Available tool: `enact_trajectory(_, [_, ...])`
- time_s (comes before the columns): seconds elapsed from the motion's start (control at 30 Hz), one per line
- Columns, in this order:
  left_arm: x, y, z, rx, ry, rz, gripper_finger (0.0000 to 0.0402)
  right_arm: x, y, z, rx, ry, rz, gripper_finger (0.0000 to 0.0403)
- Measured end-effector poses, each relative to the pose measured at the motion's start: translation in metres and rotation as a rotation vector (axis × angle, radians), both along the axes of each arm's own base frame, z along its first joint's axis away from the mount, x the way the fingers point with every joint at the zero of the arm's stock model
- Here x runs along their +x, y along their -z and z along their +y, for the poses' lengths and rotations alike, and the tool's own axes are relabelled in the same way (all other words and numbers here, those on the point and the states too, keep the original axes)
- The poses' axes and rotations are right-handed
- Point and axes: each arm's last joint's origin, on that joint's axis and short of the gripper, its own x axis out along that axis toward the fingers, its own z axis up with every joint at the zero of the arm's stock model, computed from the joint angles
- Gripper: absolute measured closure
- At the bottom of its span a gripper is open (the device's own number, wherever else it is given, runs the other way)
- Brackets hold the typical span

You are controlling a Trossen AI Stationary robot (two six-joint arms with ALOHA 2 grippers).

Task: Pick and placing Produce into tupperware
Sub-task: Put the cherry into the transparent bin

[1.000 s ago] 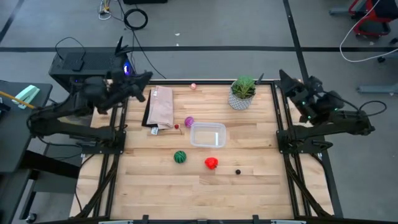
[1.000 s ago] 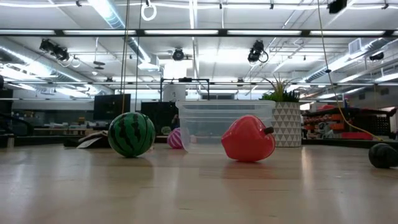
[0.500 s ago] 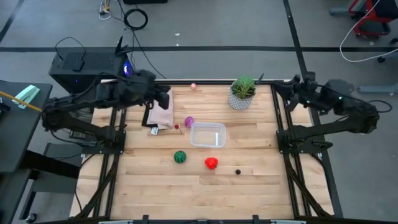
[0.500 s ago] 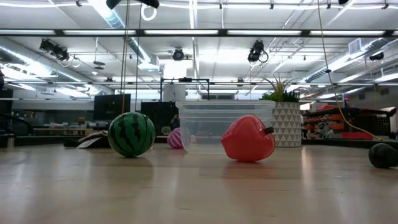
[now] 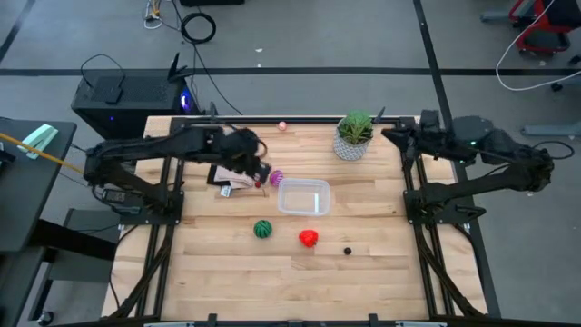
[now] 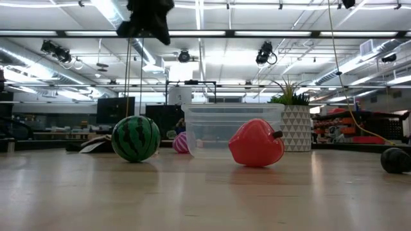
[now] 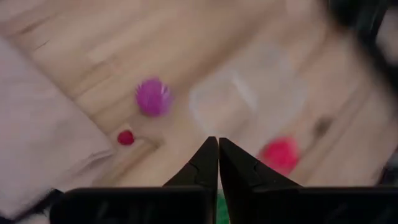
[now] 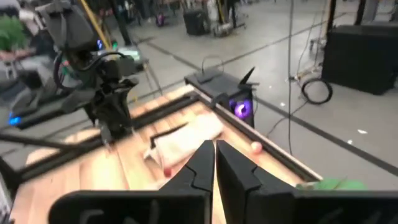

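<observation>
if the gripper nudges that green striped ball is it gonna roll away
Probably yes. The green striped ball looks round and meets the bare wooden table at one small spot, with nothing beside it to stop it. Its surface looks smooth, so closing fingers might squeeze it sideways unless they grip across its middle.

**Right wrist view: looking across the table at the left arm**

Right gripper [image 8: 215, 163]: own two dark fingers [image 8: 198, 163] pressed together, tips meeting, held in the air.

Across the table [image 8: 143, 163], the left arm [image 8: 93, 74] reaches over the wood; left gripper [image 8: 114, 127] points down, well above the surface. Finger state not readable.

Folded pale pink cloth lies flat beside that gripper. Small pink ball [image 8: 255, 147] sits near the table's black edge rail. Tiny red piece [image 8: 166, 171] near the cloth's end. Green plant leaves [image 8: 328, 185] at the frame edge.

Beyond the table: black computer case [image 8: 225, 93] with purple light, cables on grey floor.
</observation>
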Motion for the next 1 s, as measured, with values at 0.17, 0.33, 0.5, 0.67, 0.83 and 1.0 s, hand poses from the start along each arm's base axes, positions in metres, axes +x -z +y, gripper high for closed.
enact_trajectory(0.17, [0.009, 0.030, -0.026, 0.074, 0.491, 0.247, 0.0375, 0.016, 0.005, 0.002, 0.026, -0.081, 0.054, 0.0380])
enact_trajectory(0.33, [0.012, 0.048, -0.036, 0.151, 0.723, 0.393, 0.0381, 0.027, 0.009, 0.003, 0.053, -0.115, 0.080, 0.0380])
enact_trajectory(0.5, [0.018, 0.051, -0.033, 0.203, 0.807, 0.378, 0.0385, 0.031, 0.010, 0.003, 0.081, -0.105, 0.084, 0.0380])
enact_trajectory(0.67, [0.021, 0.050, -0.021, 0.267, 0.878, 0.351, 0.0375, 0.031, 0.010, 0.003, 0.150, -0.082, 0.056, 0.0380])
enact_trajectory(0.83, [0.022, 0.050, 0.001, 0.289, 0.891, 0.326, 0.0359, 0.031, 0.010, 0.003, 0.207, -0.063, 0.033, 0.0380])
enact_trajectory(1.0, [0.023, 0.060, 0.027, 0.257, 0.944, 0.219, 0.0332, 0.031, 0.010, 0.003, 0.231, -0.056, 0.024, 0.0380])
